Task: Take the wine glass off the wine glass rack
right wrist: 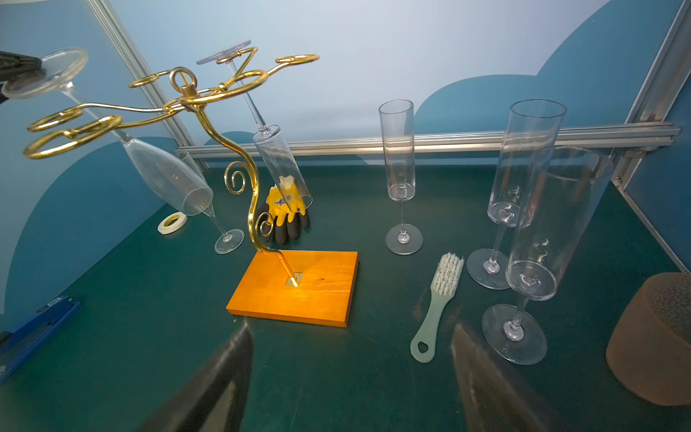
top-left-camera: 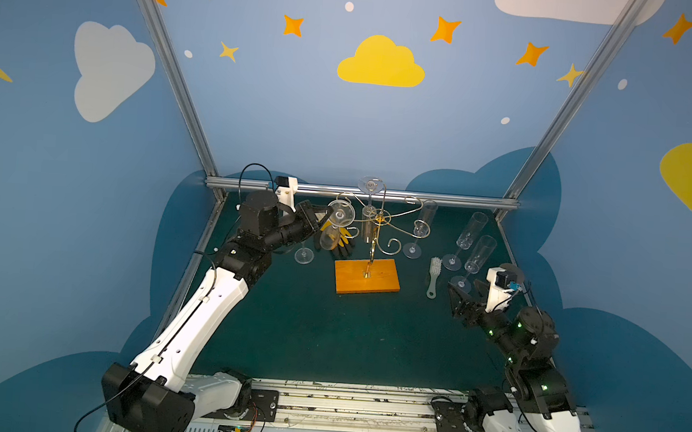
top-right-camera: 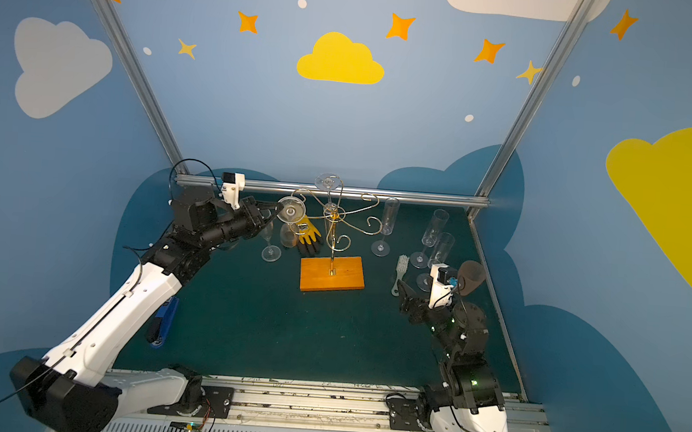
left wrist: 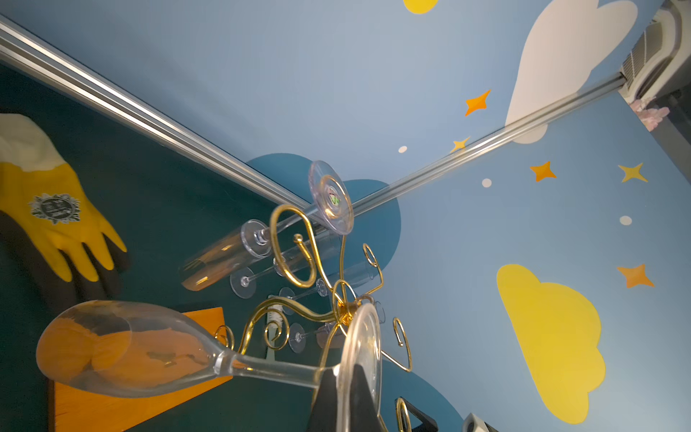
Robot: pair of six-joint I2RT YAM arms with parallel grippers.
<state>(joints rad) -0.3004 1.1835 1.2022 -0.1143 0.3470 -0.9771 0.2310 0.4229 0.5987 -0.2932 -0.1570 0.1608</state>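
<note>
The wine glass rack, gold wire on an orange wooden base (top-left-camera: 367,275) (top-right-camera: 332,272) (right wrist: 299,288), stands mid-table. My left gripper (top-left-camera: 327,215) (left wrist: 346,396) is shut on the round foot of a clear wine glass (top-left-camera: 340,214) (top-right-camera: 291,211) (left wrist: 123,351) (right wrist: 168,183). The glass hangs tilted, bowl down, by the rack's left curled arms (right wrist: 71,131). I cannot tell whether its stem is free of the curls. A flute (top-left-camera: 370,184) (right wrist: 282,168) hangs upside down from a rear arm. My right gripper (top-left-camera: 467,290) (right wrist: 351,329) stands open and empty at the right, low over the mat.
Three flutes (top-left-camera: 422,226) (top-left-camera: 470,234) (top-left-camera: 479,255) stand on the right beside a pale brush (top-left-camera: 435,273). A yellow-black glove (top-left-camera: 340,241) and a standing glass (top-left-camera: 304,256) are left of the rack. Also there: a tape roll (right wrist: 172,222), a brown object (right wrist: 654,336) and a blue stapler (top-right-camera: 162,321).
</note>
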